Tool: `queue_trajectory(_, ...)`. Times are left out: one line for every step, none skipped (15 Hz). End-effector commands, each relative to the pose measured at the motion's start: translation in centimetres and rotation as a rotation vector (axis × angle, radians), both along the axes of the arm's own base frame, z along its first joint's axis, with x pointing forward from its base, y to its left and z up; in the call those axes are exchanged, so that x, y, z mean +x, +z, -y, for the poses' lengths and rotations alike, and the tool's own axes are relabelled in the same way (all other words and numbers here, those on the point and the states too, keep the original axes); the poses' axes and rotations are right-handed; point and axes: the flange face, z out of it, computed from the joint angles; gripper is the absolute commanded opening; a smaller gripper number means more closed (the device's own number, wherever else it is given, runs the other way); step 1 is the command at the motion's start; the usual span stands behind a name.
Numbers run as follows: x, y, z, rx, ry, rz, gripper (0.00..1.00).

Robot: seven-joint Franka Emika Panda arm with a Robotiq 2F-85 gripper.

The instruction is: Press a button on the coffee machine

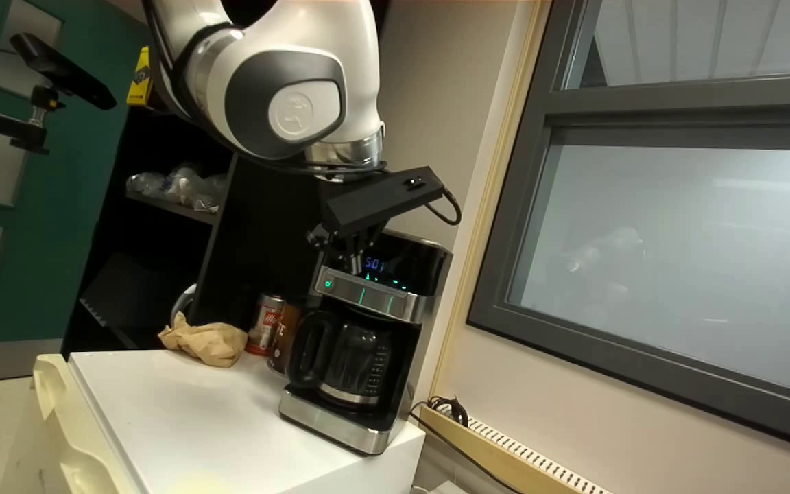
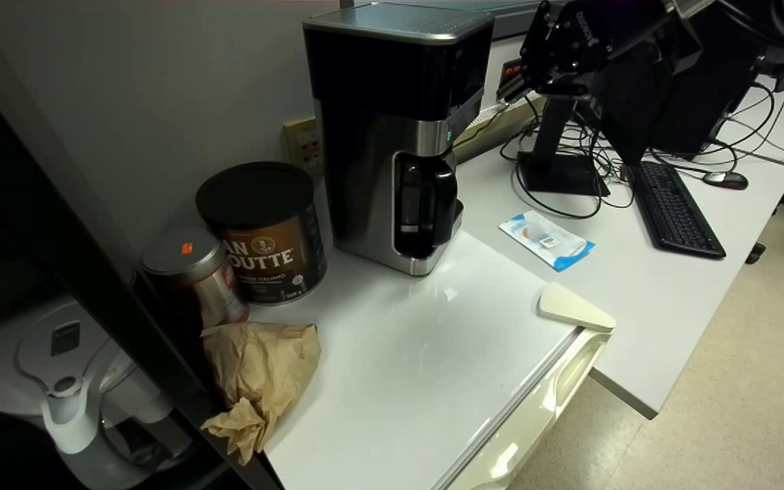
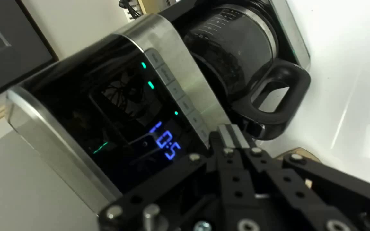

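The coffee machine is black and silver and stands upright on the white cabinet, in both exterior views [image 1: 429, 267] [image 2: 371, 75] and in the wrist view [image 3: 75, 83]. Its display [image 3: 167, 141] glows blue, with green lights beside it. A row of grey buttons [image 3: 185, 104] runs along the silver strip below the display. The glass carafe [image 1: 361, 357] sits in the machine, its black handle [image 3: 287, 93] outward. My gripper [image 3: 233, 136] is shut and empty, fingertips together near the display-side end of the button row. In an exterior view a small gap shows between the fingertips [image 2: 511, 92] and the front panel.
A brown can [image 2: 269, 255], a smaller silver-red can [image 2: 194, 272] and a crumpled paper bag [image 2: 263, 381] stand beside the machine. A wall and window [image 1: 642, 274] are close by. A desk with a keyboard [image 2: 674, 204], cables and a packet [image 2: 548, 238] adjoins the cabinet.
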Motion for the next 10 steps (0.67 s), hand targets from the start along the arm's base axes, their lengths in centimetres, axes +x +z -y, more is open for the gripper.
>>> queue_trajectory(-3.1, 1.0, -0.1, -0.062, 0.081, -0.042, 0.01)
queue_trajectory(-3.6, 1.1, -0.1, -0.070, 0.095, -0.038, 0.00)
queue_trajectory(-4.1, 1.2, 0.0, -0.079, 0.109, -0.039, 0.00)
queue_trajectory(-4.5, 1.2, 0.1, -0.085, 0.123, -0.038, 0.00)
queue_trajectory(-4.9, 1.3, 0.2, -0.089, 0.131, -0.036, 0.00)
queue_trajectory(-5.2, 1.3, 0.3, -0.094, 0.139, -0.036, 0.00)
queue_trajectory(-5.6, 1.3, 0.4, -0.098, 0.147, -0.036, 0.00)
queue_trajectory(-5.8, 1.3, 0.5, -0.099, 0.154, -0.036, 0.00)
queue_trajectory(-6.0, 1.3, 0.5, -0.100, 0.159, -0.037, 0.00)
queue_trajectory(-6.2, 1.3, 0.6, -0.101, 0.163, -0.036, 0.00)
